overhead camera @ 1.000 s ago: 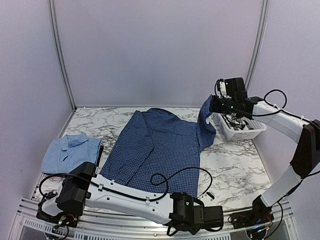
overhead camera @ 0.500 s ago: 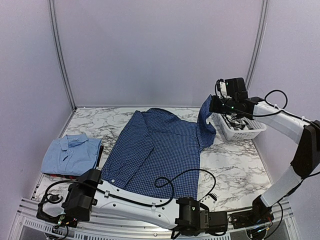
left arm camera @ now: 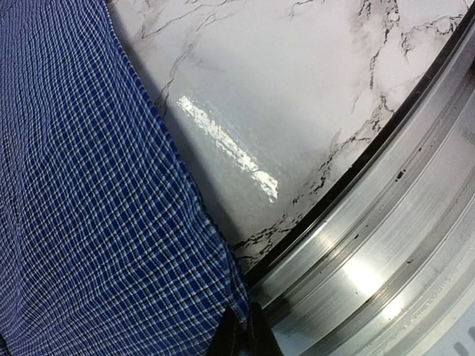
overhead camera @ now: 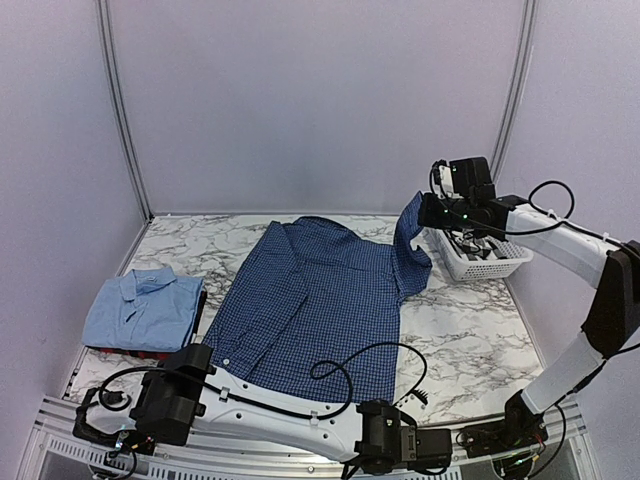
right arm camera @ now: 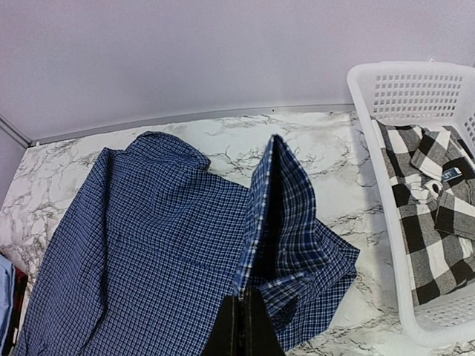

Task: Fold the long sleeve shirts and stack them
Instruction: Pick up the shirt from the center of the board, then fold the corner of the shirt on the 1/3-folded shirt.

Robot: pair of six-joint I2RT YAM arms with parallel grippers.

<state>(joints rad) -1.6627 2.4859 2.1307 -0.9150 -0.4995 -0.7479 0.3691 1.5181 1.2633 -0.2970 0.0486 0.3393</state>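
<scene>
A navy check shirt (overhead camera: 310, 300) lies spread on the marble table. In the left wrist view my left gripper (left arm camera: 245, 335) is shut on the shirt's near hem corner (left arm camera: 236, 297), right at the table's metal edge. My right gripper (right arm camera: 243, 315) is shut on the shirt's sleeve (right arm camera: 286, 215) and holds it up above the table near the basket, as the top view also shows for the right gripper (overhead camera: 418, 212). A folded light blue shirt (overhead camera: 140, 305) sits at the left on a dark red one (overhead camera: 118, 352). A black-and-white checked shirt (right arm camera: 430, 215) lies in the basket.
The white lattice basket (overhead camera: 497, 265) stands at the right, just beyond the lifted sleeve. A metal rail (left arm camera: 386, 252) runs along the table's near edge. Bare marble (overhead camera: 470, 330) shows right of the navy shirt. The left arm's cable (overhead camera: 345, 365) loops over the shirt's near part.
My left gripper has closed on the navy shirt's near hem corner, and the left arm has shifted slightly toward the near edge. The right arm and lifted sleeve have not moved.
</scene>
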